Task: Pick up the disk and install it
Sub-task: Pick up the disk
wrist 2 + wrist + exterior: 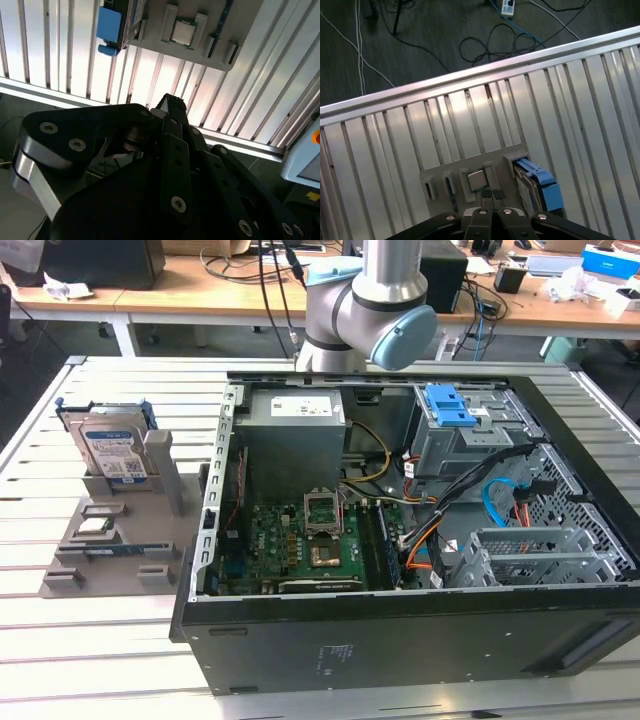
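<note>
The disk (112, 448), a silver drive with a white-and-blue label in a blue carrier frame, stands upright in a grey holder (110, 540) on the slatted table at the exterior view's left. In the first wrist view the disk (538, 187) shows from above, beside my gripper (493, 196), whose two fingertips sit pressed together with nothing between them. The gripper hangs well above the holder, apart from the disk. The second wrist view shows the dark gripper (169, 103) with the disk's blue carrier (109, 24) far beyond it.
An open computer case (420, 640) lies in the middle of the table, with a grey power-supply box (295, 435), a motherboard (300, 545), a blue latch plate (447, 405) and drive cages (530, 555). A processor chip (476, 179) rests in the holder. Cables lie on the floor (490, 40).
</note>
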Controlling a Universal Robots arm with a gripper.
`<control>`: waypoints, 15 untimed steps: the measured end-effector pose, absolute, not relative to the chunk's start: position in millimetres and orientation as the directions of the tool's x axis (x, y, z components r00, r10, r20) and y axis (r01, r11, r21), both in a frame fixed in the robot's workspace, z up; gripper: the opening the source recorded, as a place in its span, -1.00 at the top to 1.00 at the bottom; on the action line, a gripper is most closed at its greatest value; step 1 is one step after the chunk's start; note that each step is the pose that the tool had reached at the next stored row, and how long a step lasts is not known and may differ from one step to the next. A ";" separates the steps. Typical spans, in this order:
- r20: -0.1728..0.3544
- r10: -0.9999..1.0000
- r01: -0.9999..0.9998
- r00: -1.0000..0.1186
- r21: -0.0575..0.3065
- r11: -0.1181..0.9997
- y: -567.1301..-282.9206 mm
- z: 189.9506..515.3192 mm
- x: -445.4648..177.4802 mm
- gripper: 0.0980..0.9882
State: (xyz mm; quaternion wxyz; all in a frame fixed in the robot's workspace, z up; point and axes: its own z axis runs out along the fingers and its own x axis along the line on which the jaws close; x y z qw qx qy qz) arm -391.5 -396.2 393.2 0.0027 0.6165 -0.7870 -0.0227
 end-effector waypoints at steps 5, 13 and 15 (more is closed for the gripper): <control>-0.024 -0.989 -0.989 -0.145 0.039 0.144 -396.2 393.2 -391.4 0.98; -0.024 -0.999 -0.999 -0.037 0.039 0.036 -396.2 393.2 -391.4 0.98; -0.024 -1.000 -0.999 -0.008 0.039 0.007 -396.2 393.2 -391.4 0.98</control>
